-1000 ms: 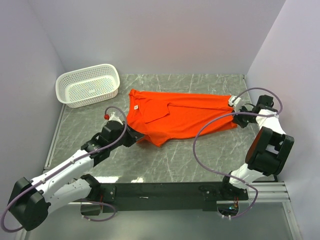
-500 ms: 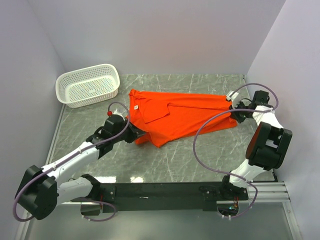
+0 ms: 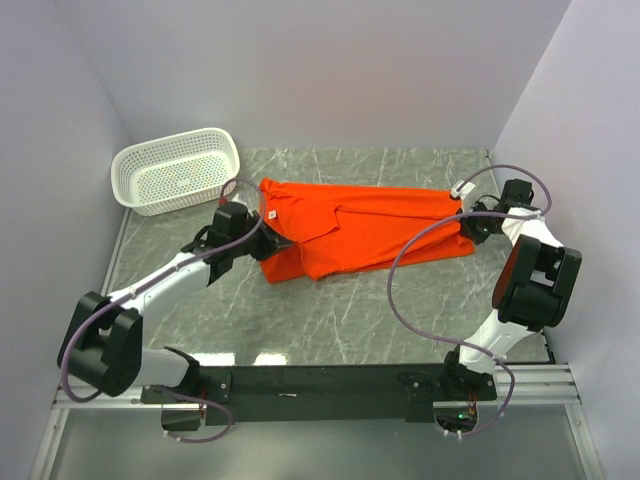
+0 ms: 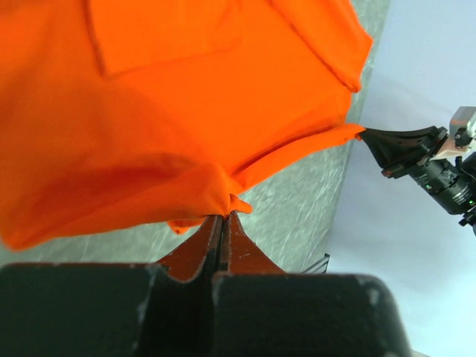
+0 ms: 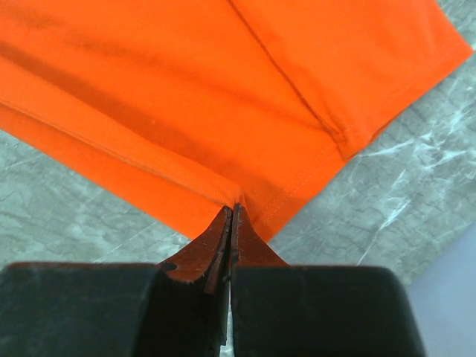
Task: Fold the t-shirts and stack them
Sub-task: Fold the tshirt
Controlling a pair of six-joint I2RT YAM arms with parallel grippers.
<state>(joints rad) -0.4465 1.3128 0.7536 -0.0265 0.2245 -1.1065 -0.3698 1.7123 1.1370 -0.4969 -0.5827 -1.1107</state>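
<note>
The orange-red t-shirt (image 3: pixel 370 230) lies across the far half of the grey marbled table (image 3: pixel 330 310), stretched from left to right between the two arms. Its collar is at the left end, where a small white neck label (image 3: pixel 270 212) shows; any print on the label is too small to read, and no other writing or brand mark is visible on the cloth.

The left gripper (image 3: pixel 264 242) has its jaws pressed together on a bunched fold at the shirt's left near edge. The left wrist view shows the cloth gathered into a small knot right at the fingertips.

The right gripper (image 3: pixel 466 222) pinches the hem at the shirt's right end, with its jaws closed on a thin fold of the edge. Seams run away from this pinch across the flat fabric.

A white perforated basket (image 3: pixel 190 198) stands at the far left corner, just beside the collar end but apart from it.
</note>
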